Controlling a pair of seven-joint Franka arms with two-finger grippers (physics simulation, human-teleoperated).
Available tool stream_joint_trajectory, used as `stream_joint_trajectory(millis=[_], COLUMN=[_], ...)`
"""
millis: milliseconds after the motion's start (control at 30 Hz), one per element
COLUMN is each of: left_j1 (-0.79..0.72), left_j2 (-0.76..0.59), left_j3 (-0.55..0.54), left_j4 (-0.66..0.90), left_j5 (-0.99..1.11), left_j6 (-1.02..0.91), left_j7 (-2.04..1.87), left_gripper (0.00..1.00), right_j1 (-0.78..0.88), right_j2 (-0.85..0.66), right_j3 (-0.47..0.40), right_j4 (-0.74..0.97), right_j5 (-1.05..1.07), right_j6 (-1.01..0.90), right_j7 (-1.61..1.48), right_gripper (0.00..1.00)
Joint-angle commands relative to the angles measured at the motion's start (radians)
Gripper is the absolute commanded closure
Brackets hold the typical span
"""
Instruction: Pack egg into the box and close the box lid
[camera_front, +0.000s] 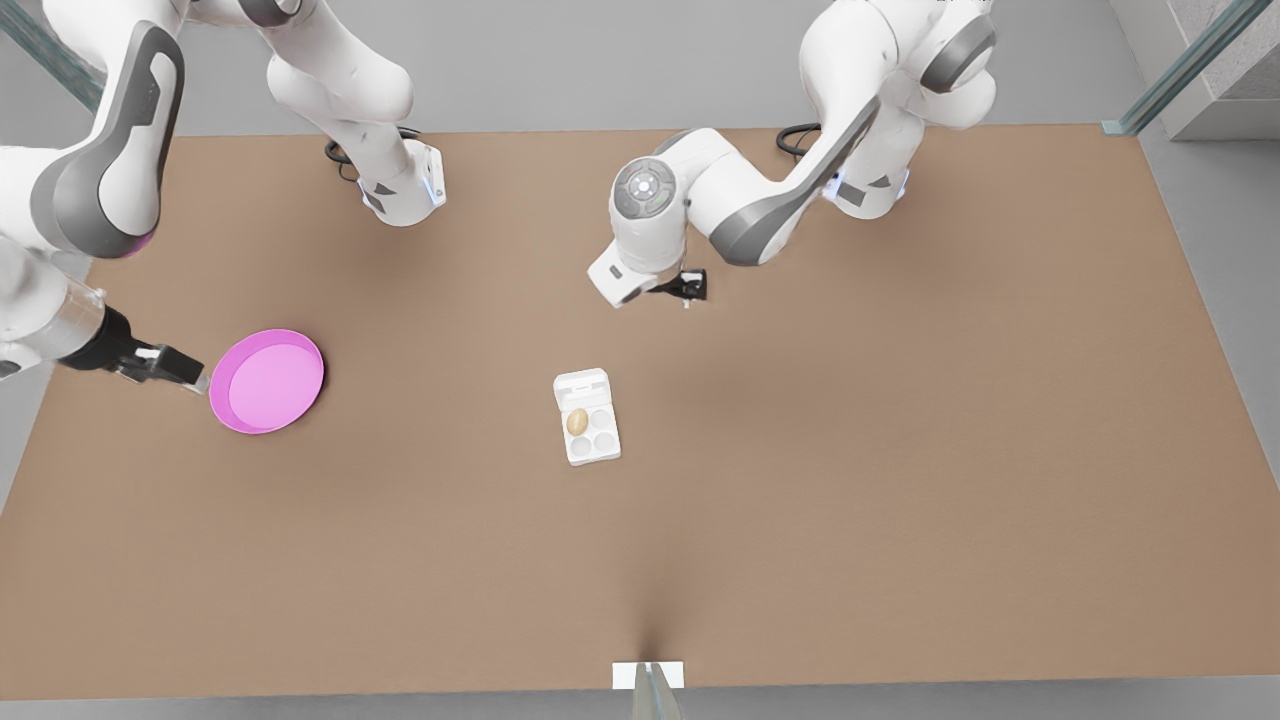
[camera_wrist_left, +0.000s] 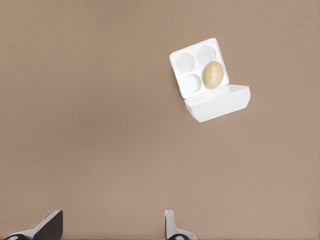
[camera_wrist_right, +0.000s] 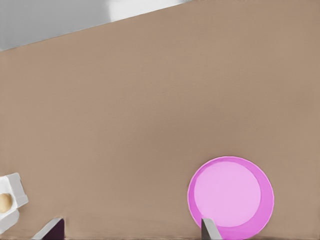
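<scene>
Smooth white plastic formed the box (camera_front: 592, 440), a small rectangular carton with four round cups in a two-by-two grid, resting on the matte brown table (camera_front: 900, 450) near its middle. The egg (camera_front: 577, 422), a tan-brown oval with a dull sheen, sat in one of the two cups nearest the hinge, the one toward the front view's left. The box lid (camera_front: 581, 386), a plain squarish flap with a shallow raised rim, stood open behind the cups. In the left wrist view the egg (camera_wrist_left: 213, 75) and the three bare cups of the box (camera_wrist_left: 192, 70) were plain, with the box lid (camera_wrist_left: 218, 103) tilted up from the hinge. The left gripper (camera_front: 686, 293) hung over the table well apart from the carton, its dark fingers (camera_wrist_left: 172, 226) spread wide with nothing between them. The right gripper (camera_front: 190, 379) hovered just beside the round pink plate (camera_front: 268, 381), a glossy shallow dish at the front view's left, its fingertips (camera_wrist_right: 210, 230) likewise parted and bare. In the right wrist view the pink plate (camera_wrist_right: 231, 196) lay flat, and a corner of the carton showed far off.
</scene>
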Motion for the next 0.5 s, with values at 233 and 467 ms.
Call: stream_joint_trajectory(millis=[233,467], left_j1=[-0.151,-0.078], left_j2=[0.146,0.274], left_j3=[0.003,0.012], left_j4=[-0.103,-0.083], left_j5=[0.176,0.304], left_j6=[0.384,0.487], left_j7=[-1.055,-0.984], left_gripper=[0.00,0.00], right_j1=[-0.006,-0.022], right_j2=[0.043,0.081], right_j3=[0.033,0.033], right_j4=[0.092,0.164], right_j5=[-0.040,-0.044], right_j6=[-0.216,-0.211], right_j7=[-0.178,-0.178], right_gripper=[0.00,0.00])
